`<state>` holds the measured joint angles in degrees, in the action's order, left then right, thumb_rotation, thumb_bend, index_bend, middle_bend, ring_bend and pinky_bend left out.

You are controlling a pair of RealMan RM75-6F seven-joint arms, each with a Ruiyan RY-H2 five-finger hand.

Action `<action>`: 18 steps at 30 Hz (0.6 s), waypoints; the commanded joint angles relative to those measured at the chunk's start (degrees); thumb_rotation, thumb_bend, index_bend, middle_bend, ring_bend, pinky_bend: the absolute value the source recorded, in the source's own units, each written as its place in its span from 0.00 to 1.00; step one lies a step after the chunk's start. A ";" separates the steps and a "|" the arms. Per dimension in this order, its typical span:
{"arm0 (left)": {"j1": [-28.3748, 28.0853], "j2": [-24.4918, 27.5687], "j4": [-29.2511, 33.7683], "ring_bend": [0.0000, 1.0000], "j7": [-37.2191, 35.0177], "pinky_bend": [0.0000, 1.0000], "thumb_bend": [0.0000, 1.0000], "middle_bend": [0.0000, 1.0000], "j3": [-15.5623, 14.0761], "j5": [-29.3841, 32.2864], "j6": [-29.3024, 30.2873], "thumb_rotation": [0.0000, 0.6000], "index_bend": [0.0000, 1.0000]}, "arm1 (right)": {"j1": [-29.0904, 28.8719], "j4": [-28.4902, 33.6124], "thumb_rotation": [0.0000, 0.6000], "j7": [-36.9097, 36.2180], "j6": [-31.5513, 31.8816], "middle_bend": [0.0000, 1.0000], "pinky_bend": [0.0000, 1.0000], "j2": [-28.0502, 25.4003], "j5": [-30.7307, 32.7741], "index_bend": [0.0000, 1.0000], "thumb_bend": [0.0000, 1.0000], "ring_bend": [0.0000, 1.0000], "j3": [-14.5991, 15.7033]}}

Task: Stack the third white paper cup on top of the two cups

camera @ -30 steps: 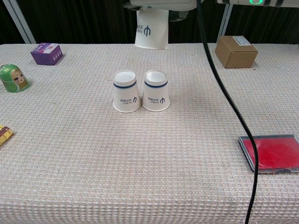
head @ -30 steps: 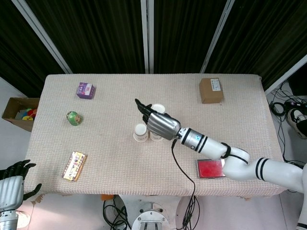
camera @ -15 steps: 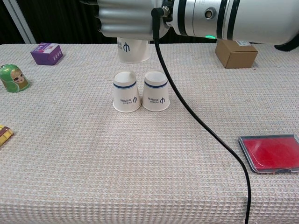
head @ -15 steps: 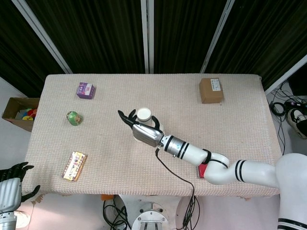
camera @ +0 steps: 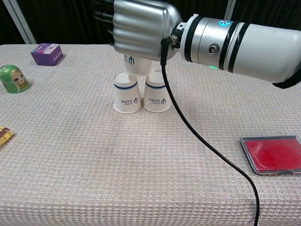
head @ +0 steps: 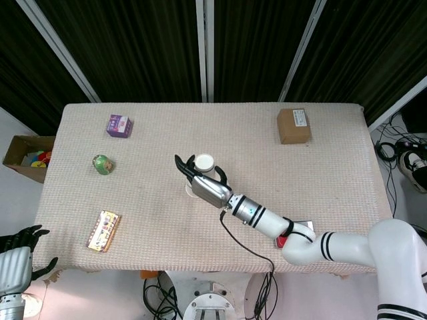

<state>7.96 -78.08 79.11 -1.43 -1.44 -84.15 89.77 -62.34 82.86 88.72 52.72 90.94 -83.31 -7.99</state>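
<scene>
Two white paper cups stand upside down side by side mid-table, the left cup [camera: 127, 93] and the right cup [camera: 157, 93]. My right hand [camera: 141, 28] grips the third white cup [camera: 135, 64] upside down, right over the seam between them. Its rim is level with their tops; I cannot tell if it touches. In the head view the right hand [head: 208, 187] covers the pair, with only the held cup's base [head: 204, 162] and a sliver of the left cup [head: 191, 192] showing. My left hand [head: 21, 244] hangs off the table's front left corner, holding nothing.
A purple box [camera: 47, 53] and a green doll [camera: 14, 78] sit at the far left, with a snack packet [head: 103, 231] nearer the front. A brown box [camera: 237, 52] is at the back right and a red case [camera: 273, 154] at the front right. The hand's black cable [camera: 202, 141] trails across the table.
My right hand has carried the third cup left and down, from high behind the pair to just over the two cups. The left hand has stayed put.
</scene>
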 commanded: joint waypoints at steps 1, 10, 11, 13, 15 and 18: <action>0.02 0.00 0.10 0.14 -0.01 0.17 0.19 0.19 -0.02 0.26 -0.32 1.00 0.28 | 0.23 -0.13 1.00 -0.03 0.11 0.30 0.00 0.24 0.17 0.30 0.22 0.01 0.35; 0.03 0.02 0.07 0.14 -0.19 0.17 0.19 0.19 0.08 0.44 -0.61 1.00 0.28 | 0.52 -0.67 1.00 1.04 0.70 0.29 0.00 0.88 0.29 0.28 0.21 0.00 0.89; 0.03 0.02 0.03 0.14 -0.21 0.17 0.19 0.19 0.08 0.45 -0.64 1.00 0.28 | 0.52 -0.65 1.00 0.93 0.83 0.29 0.00 0.92 0.21 0.28 0.21 0.00 0.87; 0.06 0.06 0.02 0.14 -0.30 0.17 0.19 0.19 0.08 0.52 -0.71 1.00 0.28 | 0.54 -0.48 1.00 0.80 1.24 0.28 0.00 0.89 -0.05 0.26 0.21 0.00 0.77; 0.05 0.12 0.01 0.14 -0.41 0.17 0.19 0.19 0.09 0.60 -0.85 1.00 0.28 | 0.76 0.01 1.00 0.84 1.66 0.28 0.00 0.72 -0.04 0.23 0.21 0.00 0.74; -0.03 0.19 -0.02 0.14 -0.50 0.17 0.19 0.19 0.11 0.72 -1.16 1.00 0.28 | 1.44 1.46 1.00 1.29 2.65 0.26 0.00 -0.14 0.10 0.16 0.20 0.00 0.72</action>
<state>7.92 -77.88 79.10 -1.93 -1.32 -83.43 88.59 -61.21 83.82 89.76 54.95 91.18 -83.28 -7.24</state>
